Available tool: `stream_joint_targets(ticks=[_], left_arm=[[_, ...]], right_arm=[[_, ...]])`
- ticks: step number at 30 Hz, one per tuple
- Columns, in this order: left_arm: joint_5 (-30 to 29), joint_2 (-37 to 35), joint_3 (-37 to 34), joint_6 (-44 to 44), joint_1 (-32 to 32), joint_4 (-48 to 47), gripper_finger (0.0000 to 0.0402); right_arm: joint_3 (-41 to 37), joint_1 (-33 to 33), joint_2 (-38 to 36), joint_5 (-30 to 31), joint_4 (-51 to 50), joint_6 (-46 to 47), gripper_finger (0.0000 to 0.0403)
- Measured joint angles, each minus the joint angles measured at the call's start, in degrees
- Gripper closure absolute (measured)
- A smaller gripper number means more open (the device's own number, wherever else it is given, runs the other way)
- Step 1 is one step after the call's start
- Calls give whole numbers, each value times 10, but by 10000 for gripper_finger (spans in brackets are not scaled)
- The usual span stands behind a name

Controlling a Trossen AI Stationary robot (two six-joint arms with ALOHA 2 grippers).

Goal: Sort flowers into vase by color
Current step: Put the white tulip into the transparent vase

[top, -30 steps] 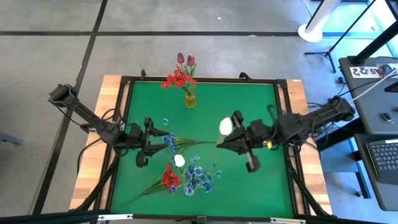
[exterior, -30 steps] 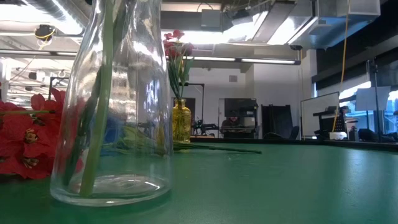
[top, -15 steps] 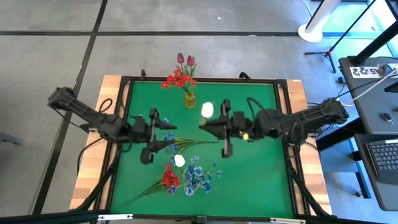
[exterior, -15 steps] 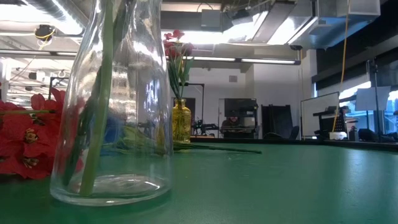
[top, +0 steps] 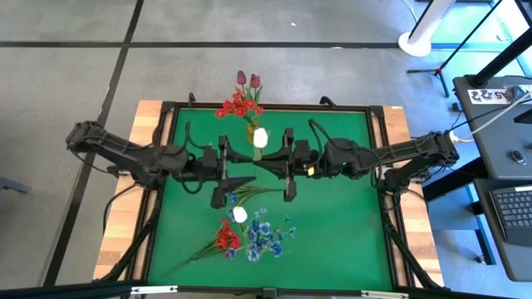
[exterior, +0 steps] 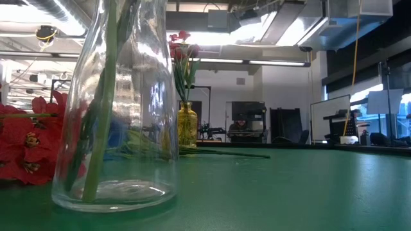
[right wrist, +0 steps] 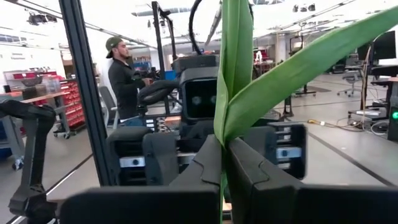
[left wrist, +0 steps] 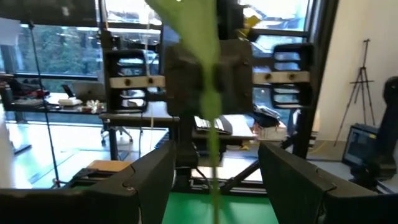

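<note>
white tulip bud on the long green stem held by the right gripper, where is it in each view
High view: white tulip bud, mid-table between both grippers.
Low view: not in it.
Left wrist view: only its green stem, centre.
Right wrist view: only stem and leaves.
Shared landmark: small yellow vase at the table's far edge.

White tulip bud (top: 260, 137) held upright mid-table, beside yellow vase (top: 253, 130) with red clusters (top: 235, 106) and dark pink tulips (top: 248, 80). Lying flat near front edge: blue sprays (top: 263, 238), red cluster (top: 227, 238), second white bud (top: 239, 214).
</note>
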Motion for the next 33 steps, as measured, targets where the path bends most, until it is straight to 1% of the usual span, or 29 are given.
stream_joint_targets(ticks=[8,13,19,27,30,33], left_arm=[[-2,0,0,1,20,37,178],[-1,0,0,1,29,40,202],[3,0,0,1,28,40,256],[12,0,0,1,28,39,353],[32,0,0,1,28,39,388],[36,0,0,1,28,38,395]], right_arm=[[0,0,0,-10,-2,6,398],[0,0,0,-10,-2,7,398],[0,0,0,-9,-3,6,398],[0,-1,0,-8,-3,6,398],[0,0,0,-9,-3,6,398],[0,0,0,-11,-3,6,398]])
